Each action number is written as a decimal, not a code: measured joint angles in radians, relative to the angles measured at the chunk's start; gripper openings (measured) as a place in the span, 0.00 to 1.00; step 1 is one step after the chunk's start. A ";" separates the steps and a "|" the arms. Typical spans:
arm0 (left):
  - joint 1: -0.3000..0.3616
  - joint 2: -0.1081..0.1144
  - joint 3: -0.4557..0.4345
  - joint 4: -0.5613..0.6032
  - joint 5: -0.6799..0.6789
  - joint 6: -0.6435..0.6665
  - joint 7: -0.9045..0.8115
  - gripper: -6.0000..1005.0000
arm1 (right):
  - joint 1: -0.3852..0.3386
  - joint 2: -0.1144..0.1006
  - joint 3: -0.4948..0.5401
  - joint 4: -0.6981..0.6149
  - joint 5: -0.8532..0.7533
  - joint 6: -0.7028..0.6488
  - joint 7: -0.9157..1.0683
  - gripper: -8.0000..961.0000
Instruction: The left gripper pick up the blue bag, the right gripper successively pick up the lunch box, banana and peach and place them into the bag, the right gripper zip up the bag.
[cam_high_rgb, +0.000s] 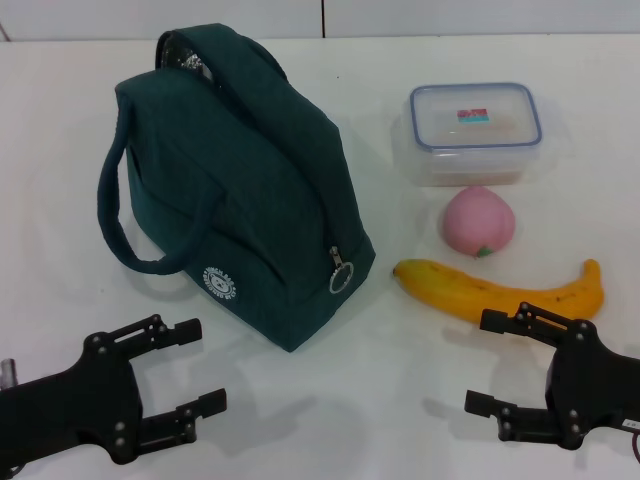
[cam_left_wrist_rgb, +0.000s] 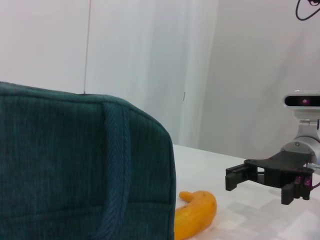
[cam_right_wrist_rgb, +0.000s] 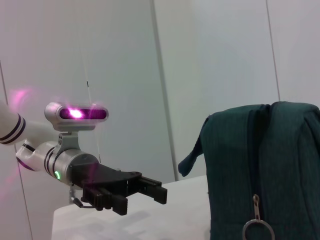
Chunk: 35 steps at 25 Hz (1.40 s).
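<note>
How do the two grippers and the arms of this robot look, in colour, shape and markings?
Both are black two-finger claws made of flat plates with blocky fingertips. The left gripper sits on a silver cylindrical arm with dark rings, a small green light and a glowing camera bar above. The right gripper sits on a black body; behind it a white and silver arm shows.

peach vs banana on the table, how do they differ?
Shape: the peach is small and round; the banana is long and curved. Colour: the peach is pink with a green spot, the banana yellow-orange with dark tips. Place: the peach sits just in front of the lunch box; the banana lies nearer the right gripper, which overlaps its near edge. Both rest on the table, ungripped.
</note>
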 joint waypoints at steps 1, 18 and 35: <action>0.000 0.000 -0.001 0.000 0.000 0.000 0.000 0.77 | 0.000 0.000 0.000 0.000 0.000 0.000 0.000 0.89; -0.006 0.022 -0.055 0.006 -0.059 0.066 -0.356 0.76 | 0.000 0.000 0.000 0.000 0.005 0.000 0.002 0.89; -0.208 0.102 -0.106 0.310 0.001 -0.030 -1.371 0.76 | 0.000 0.008 0.000 0.007 0.005 0.017 0.003 0.89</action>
